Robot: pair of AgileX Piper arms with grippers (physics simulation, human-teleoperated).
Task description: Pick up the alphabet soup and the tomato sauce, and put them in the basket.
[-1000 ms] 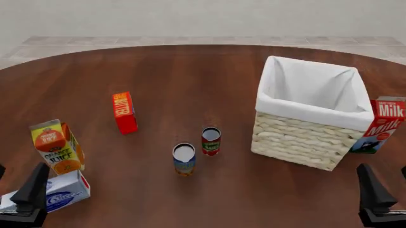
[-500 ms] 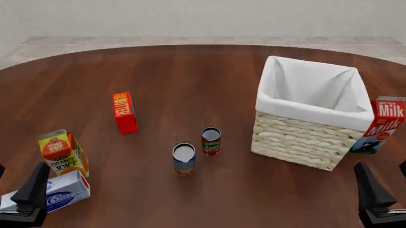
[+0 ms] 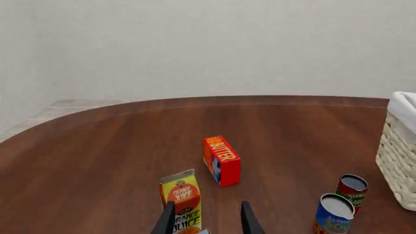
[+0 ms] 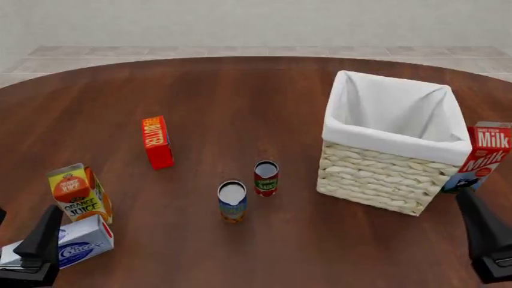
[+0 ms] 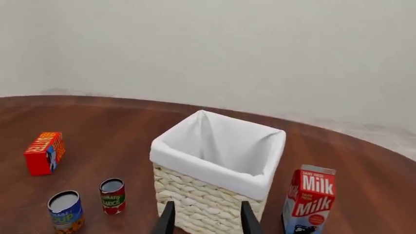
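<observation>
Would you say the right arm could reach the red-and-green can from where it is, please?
Probably yes. The tomato can stands upright on open table, just left of the basket, beside the soup can but apart. The right gripper is open and empty; it only needs to clear the basket's corner.

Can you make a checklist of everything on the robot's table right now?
Surface: round dark wood table, no spills seen.
Job's things: alphabet soup and tomato sauce stand upright, apart, left of the basket; nothing seen inside the basket.
Clutter: butter box, orange juice carton, cream cheese box, milk carton beside the basket.
Grippers: left gripper and right gripper both open, holding nothing, near the table's near edge.
Cables: nothing seen.
Surroundings: pale wall, tiled floor behind.
</observation>
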